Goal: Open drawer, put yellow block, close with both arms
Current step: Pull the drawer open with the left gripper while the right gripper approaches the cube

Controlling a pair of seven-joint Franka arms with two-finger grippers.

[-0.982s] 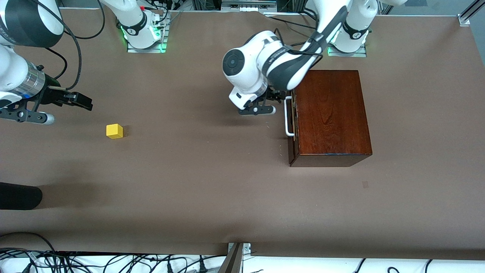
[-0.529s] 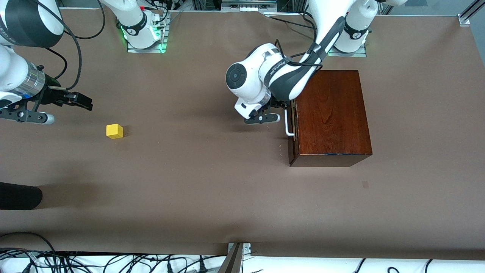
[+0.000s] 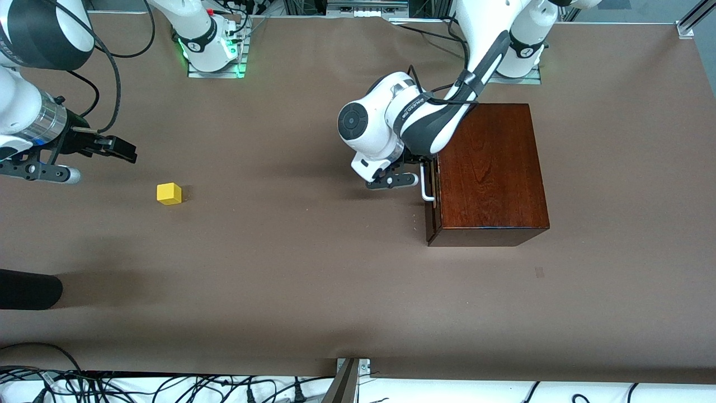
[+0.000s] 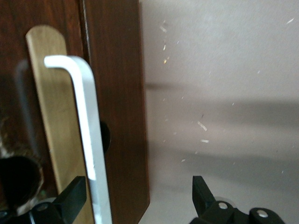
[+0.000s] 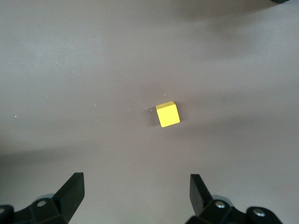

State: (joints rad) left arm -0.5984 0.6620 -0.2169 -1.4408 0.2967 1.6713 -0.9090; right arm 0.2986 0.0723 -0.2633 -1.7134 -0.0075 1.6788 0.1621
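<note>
The dark mahogany box [image 3: 489,168] stands toward the left arm's end of the table. Its drawer [image 4: 114,93] is shut, flush with the box. My left gripper [image 3: 419,169] is in front of the drawer, open, with the white loop handle [image 3: 427,187] between its jaws. In the left wrist view the handle [image 4: 86,130] runs close beside one finger [image 4: 74,196] of the left gripper [image 4: 138,193], and nothing is gripped. The yellow block [image 3: 169,193] lies on the table toward the right arm's end. My right gripper [image 3: 92,160] waits open above the table beside the yellow block [image 5: 167,114], holding nothing [image 5: 135,189].
A dark rounded object [image 3: 28,288] juts in at the table's edge nearer the front camera, at the right arm's end. Cables [image 3: 112,386] lie along the near edge. Brown table surface [image 3: 291,240] stretches between block and box.
My left arm has swung in toward the drawer front and along the handle, so the handle now sits between its open jaws. The right arm and the block have not moved.
</note>
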